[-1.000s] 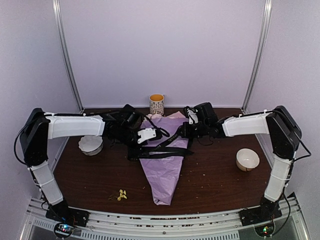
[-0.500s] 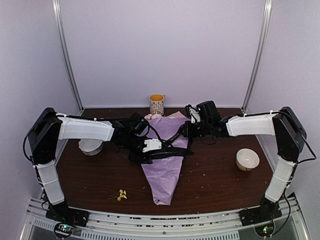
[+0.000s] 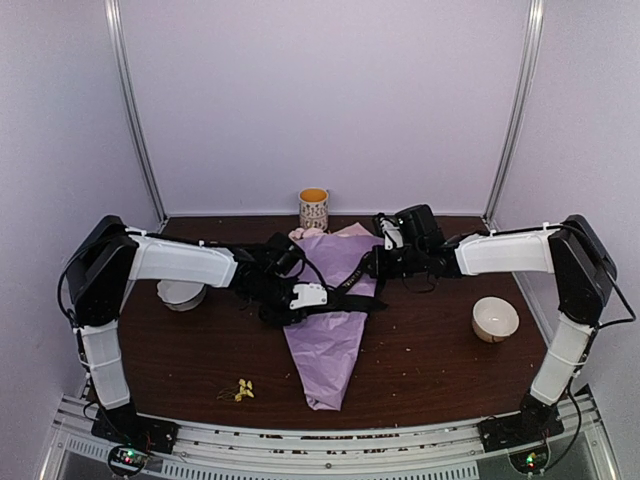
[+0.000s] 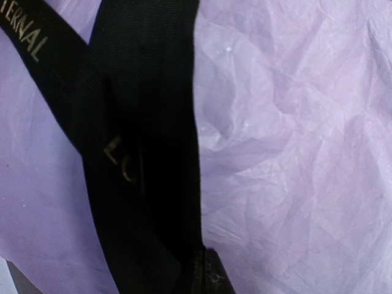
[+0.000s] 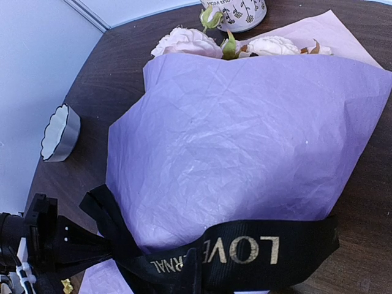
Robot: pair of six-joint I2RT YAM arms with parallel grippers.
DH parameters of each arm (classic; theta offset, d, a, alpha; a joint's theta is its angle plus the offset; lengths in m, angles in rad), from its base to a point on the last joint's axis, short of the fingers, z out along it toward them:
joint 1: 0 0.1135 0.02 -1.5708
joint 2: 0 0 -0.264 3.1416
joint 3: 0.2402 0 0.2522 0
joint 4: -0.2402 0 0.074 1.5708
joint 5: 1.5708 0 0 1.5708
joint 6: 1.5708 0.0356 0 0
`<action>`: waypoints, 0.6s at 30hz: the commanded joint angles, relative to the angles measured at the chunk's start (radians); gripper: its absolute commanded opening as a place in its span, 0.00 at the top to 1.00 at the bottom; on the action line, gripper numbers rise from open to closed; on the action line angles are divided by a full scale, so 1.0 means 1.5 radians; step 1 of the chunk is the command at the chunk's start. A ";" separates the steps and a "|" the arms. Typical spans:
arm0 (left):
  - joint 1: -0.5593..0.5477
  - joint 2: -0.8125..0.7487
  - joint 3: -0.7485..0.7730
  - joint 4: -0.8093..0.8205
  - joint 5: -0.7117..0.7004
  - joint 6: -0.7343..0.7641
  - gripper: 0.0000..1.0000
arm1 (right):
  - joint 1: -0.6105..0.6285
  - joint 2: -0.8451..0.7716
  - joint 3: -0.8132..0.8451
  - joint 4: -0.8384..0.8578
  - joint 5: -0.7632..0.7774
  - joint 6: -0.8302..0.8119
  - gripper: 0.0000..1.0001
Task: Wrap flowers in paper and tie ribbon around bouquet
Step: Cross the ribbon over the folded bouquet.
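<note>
Across the middle of the table (image 3: pixel 440 360) lies the bouquet (image 3: pixel 325 335), its pointed end toward the arms and its wide end toward the far side, so the narrow waist sits where each arm can reach one edge. Lilac paper (image 5: pixel 245 135) is already rolled into a cone, with the pale pink flowers (image 5: pixel 187 43) showing only at the far opening. The black ribbon (image 5: pixel 245 251) crosses the cone at that waist. It looks laid over and crossed rather than knotted, so I judge that tying is the step in hand. At the cone's left edge the ribbon's strands gather into the left gripper (image 3: pixel 300 300), which pinches them, probably to keep the band taut. The right gripper (image 3: pixel 372 263) sits at the cone's right edge with its fingers pressed together. A strand rises toward it, though I cannot tell whether it is caught there. Gold lettering on the ribbon reads "LOVE" and, partly hidden, "ERNAL". A mug (image 3: pixel 313 209) behind the flowers carries dark lettering, too cropped to read.
</note>
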 commanded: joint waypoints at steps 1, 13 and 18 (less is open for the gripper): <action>-0.004 -0.013 0.004 0.041 -0.014 -0.011 1.00 | 0.004 -0.022 -0.005 -0.002 0.002 0.001 1.00; -0.004 -0.153 -0.046 0.082 0.126 -0.024 1.00 | 0.028 0.028 0.031 -0.028 -0.026 -0.010 0.98; -0.005 -0.166 -0.043 0.070 0.154 -0.022 1.00 | 0.059 0.054 0.068 -0.053 -0.047 -0.048 0.98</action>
